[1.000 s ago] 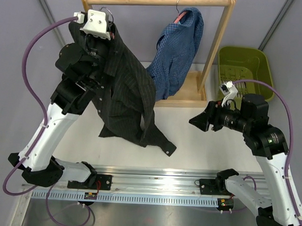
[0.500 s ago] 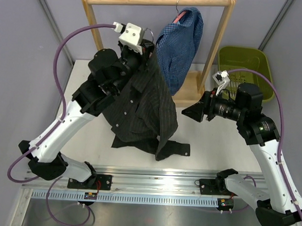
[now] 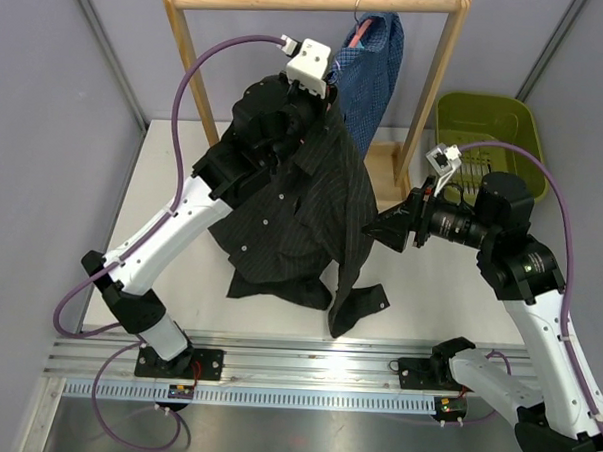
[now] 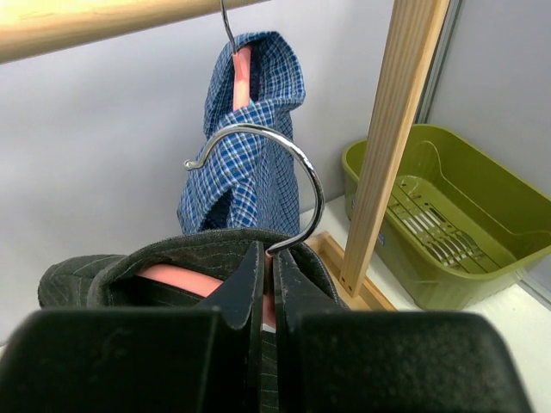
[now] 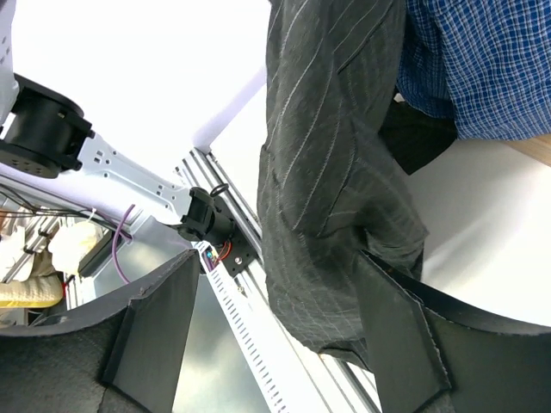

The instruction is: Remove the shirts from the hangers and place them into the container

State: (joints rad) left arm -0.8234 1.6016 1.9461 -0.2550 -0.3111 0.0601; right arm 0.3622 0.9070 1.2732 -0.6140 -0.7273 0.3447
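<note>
At frame centre, left gripper [image 4: 266, 261] clenched on the hanger [image 4: 176, 280] of the black shirt [image 3: 302, 216]; right gripper [image 5: 277, 260] spread wide beside it.

You are looking at a robotics lab test cell rather than a home or shop. Plain grey wall panels [image 3: 46, 125] close in a bare white tabletop [image 3: 419, 291]. An aluminium rail [image 3: 316, 362] runs along its near edge, and the bases of the left arm [image 3: 171, 240] and right arm [image 3: 538, 316] sit on it. A purple cable [image 3: 245, 40] loops over the left arm. A small unpainted wooden rack [image 3: 311, 0] and an olive-green bin [image 3: 484, 98] stand on the tabletop.
</note>
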